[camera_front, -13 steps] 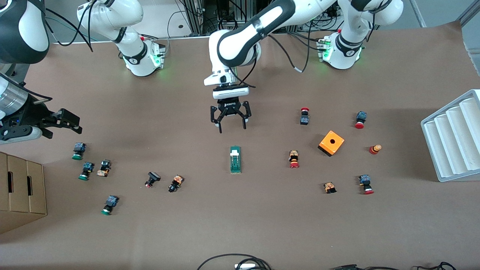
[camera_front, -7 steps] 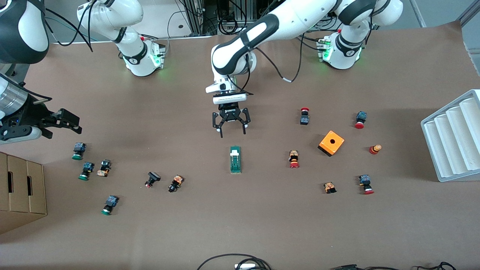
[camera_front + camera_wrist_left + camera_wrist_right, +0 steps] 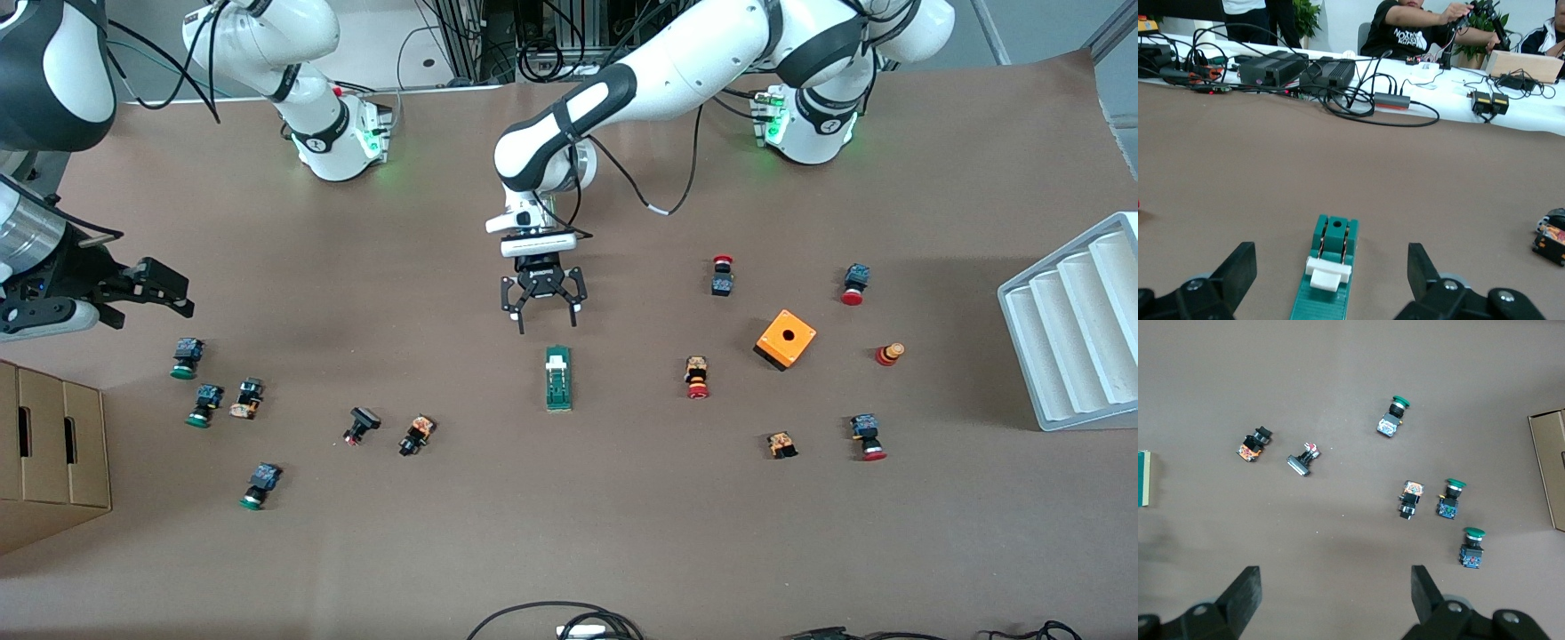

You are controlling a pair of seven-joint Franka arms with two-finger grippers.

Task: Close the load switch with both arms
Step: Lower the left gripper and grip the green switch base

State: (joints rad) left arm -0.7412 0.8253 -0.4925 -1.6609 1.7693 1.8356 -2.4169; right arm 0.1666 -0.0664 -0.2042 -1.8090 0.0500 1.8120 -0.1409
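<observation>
1. Mid-worktop (image 3: 622, 533): load switch (image 3: 558, 379) lies flat, white lever piece at the end toward the arm bases, bare surface all round it.
2. Left end effector (image 3: 544, 314) hangs over the worktop just off that lever end, fingers spread wide, nothing between them; in the left wrist view the load switch (image 3: 1327, 267) sits centred between the fingers (image 3: 1238, 270).
3. Right end effector (image 3: 147, 286) waits at the worktop edge at the right arm's end, fingers apart, empty, above green-capped push-buttons (image 3: 185, 357).
4. Nearest neighbours well apart: black push-button (image 3: 416, 435) toward the right arm's end, red-capped push-button (image 3: 697, 377) toward the left arm's end.
5. Orange box (image 3: 785, 339) and white tray (image 3: 1076, 324) sit toward the left arm's end, cardboard box (image 3: 49, 449) at the right arm's end.
</observation>
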